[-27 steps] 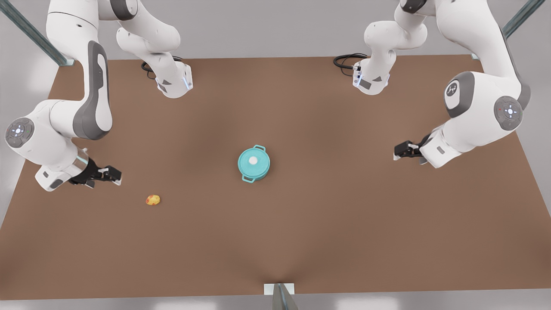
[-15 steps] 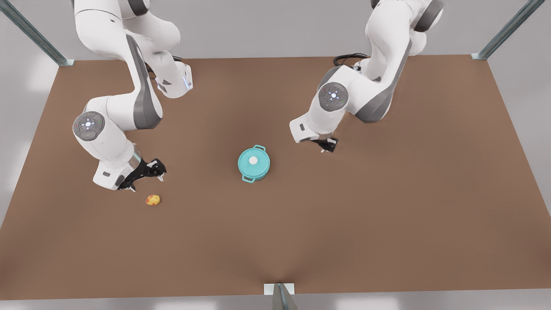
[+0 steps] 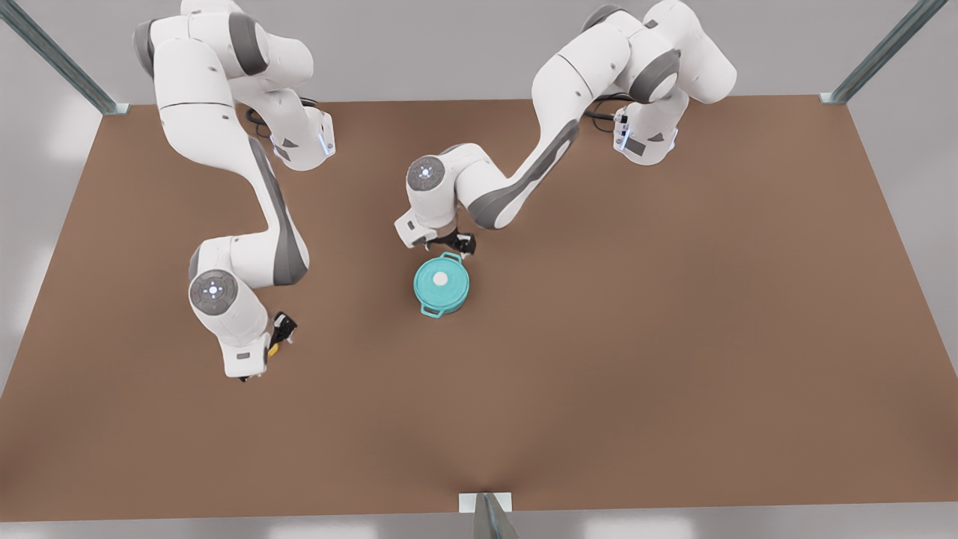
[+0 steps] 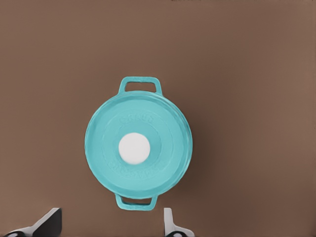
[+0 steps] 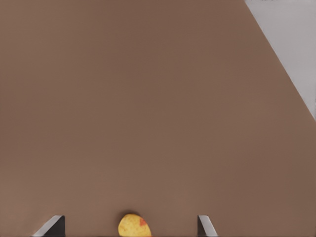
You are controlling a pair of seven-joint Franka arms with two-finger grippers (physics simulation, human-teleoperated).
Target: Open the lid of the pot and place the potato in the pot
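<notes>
Brown table [image 3: 673,337] spanning the front view. Pot [image 3: 441,285] at frame centre, closed by the pot lid [image 3: 441,281] with its white knob; one loop handle points to the upper right, the other to the lower left. Left gripper [image 3: 449,241] hovers just above the pot's upper edge, fingers [image 4: 169,223] spread wide and empty. Right gripper [image 3: 278,337], at lower left of the frame, stands over the potato [image 3: 274,349], fingers [image 5: 206,226] wide apart on either side of it, not gripping.
</notes>
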